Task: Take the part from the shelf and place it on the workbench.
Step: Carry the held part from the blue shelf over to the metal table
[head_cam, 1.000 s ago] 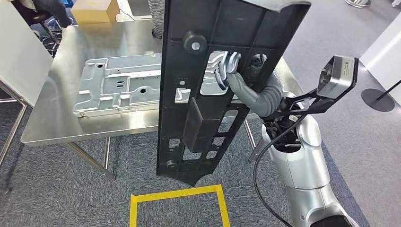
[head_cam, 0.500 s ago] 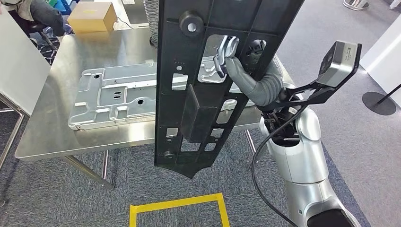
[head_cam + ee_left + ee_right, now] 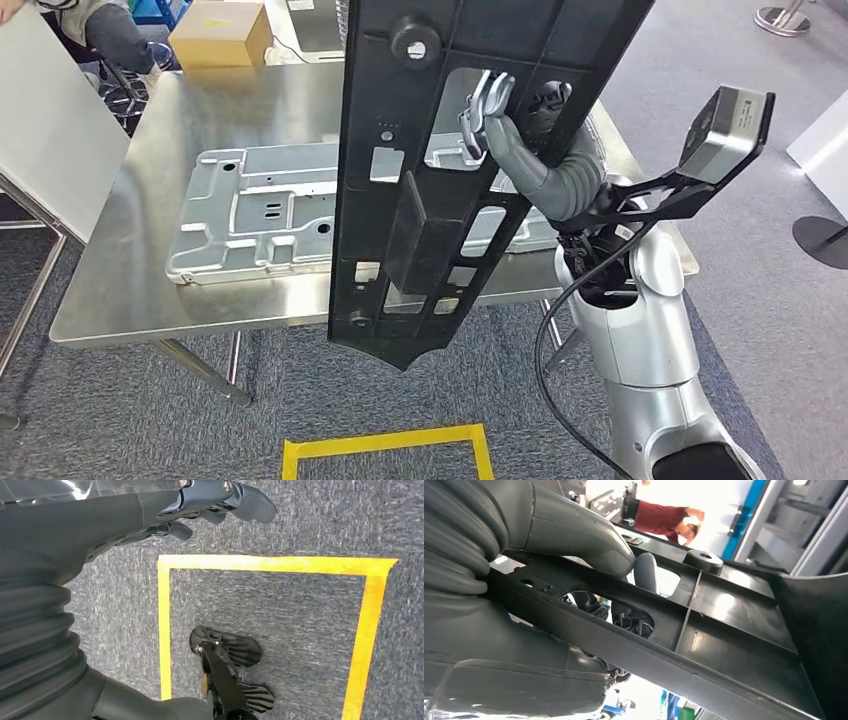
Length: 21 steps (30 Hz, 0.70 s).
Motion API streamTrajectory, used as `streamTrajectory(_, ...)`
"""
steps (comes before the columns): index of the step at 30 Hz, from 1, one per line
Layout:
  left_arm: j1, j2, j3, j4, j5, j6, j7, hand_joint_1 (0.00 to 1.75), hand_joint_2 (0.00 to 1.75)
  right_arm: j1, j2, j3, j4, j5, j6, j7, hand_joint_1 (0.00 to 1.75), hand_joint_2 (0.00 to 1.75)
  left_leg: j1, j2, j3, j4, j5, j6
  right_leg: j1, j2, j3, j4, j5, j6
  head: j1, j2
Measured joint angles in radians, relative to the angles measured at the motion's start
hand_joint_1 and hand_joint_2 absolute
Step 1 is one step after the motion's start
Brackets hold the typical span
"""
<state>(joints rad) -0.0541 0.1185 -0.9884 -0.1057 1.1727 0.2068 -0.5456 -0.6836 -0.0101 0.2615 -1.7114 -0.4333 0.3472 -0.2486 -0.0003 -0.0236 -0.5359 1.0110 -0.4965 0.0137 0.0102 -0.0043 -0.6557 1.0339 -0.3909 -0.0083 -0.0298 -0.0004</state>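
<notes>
Currently, the black plastic part (image 3: 440, 170) hangs upright in the air over the near edge of the steel workbench (image 3: 150, 270), clear of its surface. Note that the right hand (image 3: 515, 140) grips it through an opening near its upper end, fingers hooked over a rib. On the workbench behind it lies a silver metal plate (image 3: 260, 215), with a cardboard box (image 3: 220, 32) at the far edge. The left hand (image 3: 200, 505) hangs above grey carpet with yellow floor tape (image 3: 367, 625), fingers loosely apart and holding nothing.

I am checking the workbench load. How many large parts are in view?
2: a black plastic panel held upright by the right robot hand, and a silver metal plate lying flat on the workbench. The panel may hide others.
</notes>
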Motion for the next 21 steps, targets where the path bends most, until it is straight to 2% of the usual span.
streamTrajectory(2,-0.001,-0.001,0.0,0.0,0.0,0.001,0.001,0.0,1.75,-0.002,0.0,-0.004,0.0,-0.001,0.001,-0.002,1.75,1.75,0.0,0.001,0.006,-0.006,-0.007,-0.011,0.002,0.001,0.011,-0.022,-0.01,-0.007,0.002,0.0)
streamTrajectory(4,-0.002,0.002,0.0,0.0,-0.001,0.002,0.001,0.0,1.75,-0.003,-0.001,-0.007,-0.002,-0.001,0.001,-0.002,1.75,1.75,-0.001,0.006,0.016,-0.003,-0.02,-0.02,-0.006,0.001,0.032,-0.042,-0.014,-0.011,0.001,0.0)
streamTrajectory(5,-0.003,0.003,0.0,0.0,-0.002,0.002,0.001,0.0,1.75,-0.005,-0.001,-0.008,-0.003,-0.002,0.002,-0.003,1.75,1.75,-0.001,0.009,0.008,0.022,-0.033,-0.024,-0.01,0.0,0.046,-0.054,-0.015,-0.012,-0.001,0.0)
streamTrajectory(6,-0.004,0.004,0.0,0.0,-0.002,0.002,0.001,0.0,1.75,-0.006,-0.001,-0.008,-0.003,-0.003,0.002,-0.003,1.75,1.75,0.002,0.012,-0.015,0.071,-0.054,-0.029,-0.013,-0.001,0.059,-0.061,-0.019,-0.014,-0.003,0.0)
streamTrajectory(8,-0.003,0.005,0.0,0.0,-0.002,0.004,0.001,0.0,1.75,-0.006,-0.001,-0.009,-0.003,-0.004,0.004,-0.004,1.75,1.75,0.008,0.014,-0.094,0.204,-0.097,-0.041,-0.013,-0.002,0.073,-0.064,-0.029,-0.017,-0.005,0.0)
streamTrajectory(9,-0.001,0.006,0.0,0.0,-0.001,0.005,0.001,0.0,1.75,-0.004,-0.001,-0.009,-0.003,-0.005,0.005,-0.005,1.75,1.75,0.011,0.015,-0.129,0.25,-0.101,-0.046,-0.014,-0.001,0.08,-0.063,-0.036,-0.016,-0.006,0.0)
streamTrajectory(10,0.001,0.006,0.0,0.0,-0.001,0.006,0.001,0.0,1.75,-0.003,-0.001,-0.01,-0.004,-0.005,0.005,-0.008,1.75,1.75,0.015,0.016,-0.148,0.261,-0.084,-0.051,-0.014,0.0,0.088,-0.062,-0.044,-0.014,-0.005,0.0)
streamTrajectory(11,0.002,0.006,0.0,0.0,-0.001,0.007,0.001,0.0,1.75,-0.003,-0.001,-0.011,-0.005,-0.005,0.005,-0.011,1.75,1.75,0.018,0.017,-0.147,0.231,-0.045,-0.055,-0.015,0.0,0.097,-0.059,-0.053,-0.012,-0.006,0.0)
streamTrajectory(12,0.003,0.006,0.0,0.0,-0.001,0.007,0.001,0.0,1.75,-0.003,-0.001,-0.012,-0.01,-0.003,0.003,-0.013,1.75,1.75,0.021,0.019,-0.131,0.169,0.007,-0.058,-0.016,0.001,0.107,-0.054,-0.063,-0.008,-0.005,0.0)
streamTrajectory(13,0.002,0.006,0.0,0.001,-0.001,0.008,0.0,0.0,1.75,-0.005,0.0,-0.013,-0.017,-0.001,-0.001,-0.015,1.75,1.75,0.023,0.02,-0.109,0.107,0.046,-0.059,-0.017,0.001,0.115,-0.05,-0.074,-0.003,-0.005,0.0)
streamTrajectory(14,0.002,0.007,0.0,0.001,-0.001,0.008,-0.001,0.0,1.75,-0.008,0.0,-0.014,-0.026,0.003,-0.006,-0.015,1.75,1.75,0.023,0.021,-0.087,0.052,0.069,-0.056,-0.016,0.001,0.12,-0.044,-0.084,0.002,-0.005,0.0)
streamTrajectory(15,0.002,0.007,0.0,0.001,-0.001,0.008,-0.002,0.0,1.75,-0.011,0.001,-0.015,-0.036,0.008,-0.012,-0.014,1.75,1.75,0.021,0.022,-0.074,0.022,0.075,-0.05,-0.015,0.002,0.121,-0.04,-0.09,0.008,-0.006,0.0)
streamTrajectory(19,0.001,0.008,0.0,0.001,-0.001,0.007,-0.008,0.0,1.75,-0.022,0.003,-0.015,-0.071,0.023,-0.029,-0.005,1.75,1.75,0.019,0.018,-0.063,0.003,0.057,-0.019,-0.015,0.0,0.117,-0.03,-0.107,0.028,-0.005,0.0)
streamTrajectory(21,-0.001,0.008,0.0,0.001,-0.001,0.006,-0.009,0.0,1.75,-0.03,0.004,-0.016,-0.082,0.027,-0.032,-0.004,1.75,1.75,0.021,0.017,-0.054,-0.004,0.054,-0.008,-0.017,0.0,0.082,0.039,-0.139,0.038,-0.003,0.0)
